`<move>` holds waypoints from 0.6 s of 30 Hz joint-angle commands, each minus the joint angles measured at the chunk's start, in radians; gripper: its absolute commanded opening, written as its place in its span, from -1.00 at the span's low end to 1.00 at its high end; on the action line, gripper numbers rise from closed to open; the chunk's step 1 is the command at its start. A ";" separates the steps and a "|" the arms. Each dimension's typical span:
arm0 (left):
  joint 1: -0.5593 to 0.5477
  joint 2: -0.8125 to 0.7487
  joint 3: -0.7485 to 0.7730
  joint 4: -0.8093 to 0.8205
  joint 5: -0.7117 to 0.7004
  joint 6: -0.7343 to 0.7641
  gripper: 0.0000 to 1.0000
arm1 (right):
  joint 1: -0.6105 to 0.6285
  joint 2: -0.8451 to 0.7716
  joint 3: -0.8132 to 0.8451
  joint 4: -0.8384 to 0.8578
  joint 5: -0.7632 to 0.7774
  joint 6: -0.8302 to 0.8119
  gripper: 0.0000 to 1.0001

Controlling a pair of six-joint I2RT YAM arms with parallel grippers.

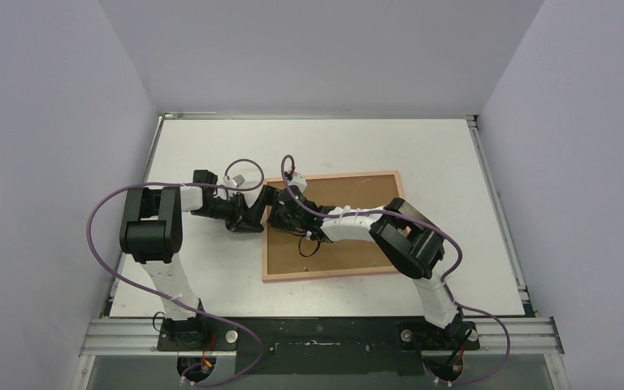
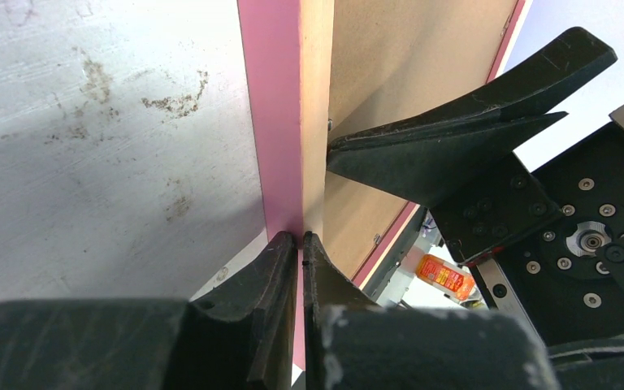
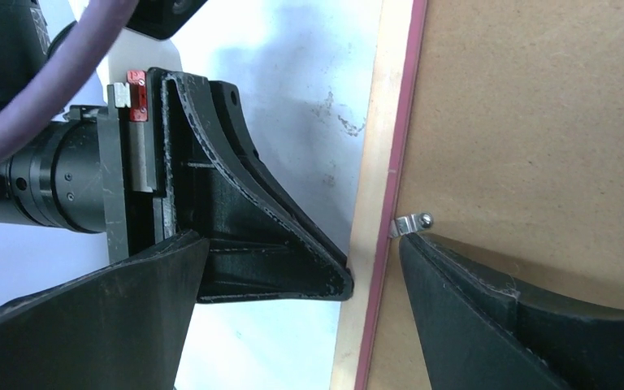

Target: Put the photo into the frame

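Note:
The pink frame (image 1: 333,276) lies back side up on the table, with the brown backing board (image 1: 349,203) set inside it. The photo is not in view. My left gripper (image 1: 262,213) is at the frame's left edge, shut on nothing, its fingertips against the thin pink rim (image 2: 272,122). My right gripper (image 1: 282,216) is open over the same edge and straddles the rim (image 3: 374,162). One of its fingers (image 3: 496,317) rests on the board, its tip at a small metal clip (image 3: 410,223). The other finger (image 3: 89,325) is over the table.
The white table (image 1: 211,146) is walled by grey panels on three sides. The two wrists crowd together at the frame's left edge, and the left gripper's finger (image 3: 276,244) sits between my right gripper's fingers. Purple cables loop over both arms.

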 commanded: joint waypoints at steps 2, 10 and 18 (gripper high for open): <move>-0.003 0.024 -0.012 0.014 -0.101 0.031 -0.94 | 0.016 0.038 0.053 -0.008 0.017 0.020 0.88; -0.003 0.021 -0.015 0.003 -0.105 0.046 -0.95 | 0.022 0.058 0.072 -0.004 0.032 0.023 0.88; -0.002 0.019 -0.010 -0.003 -0.100 0.050 -0.96 | 0.023 0.019 0.065 -0.009 0.026 -0.007 0.88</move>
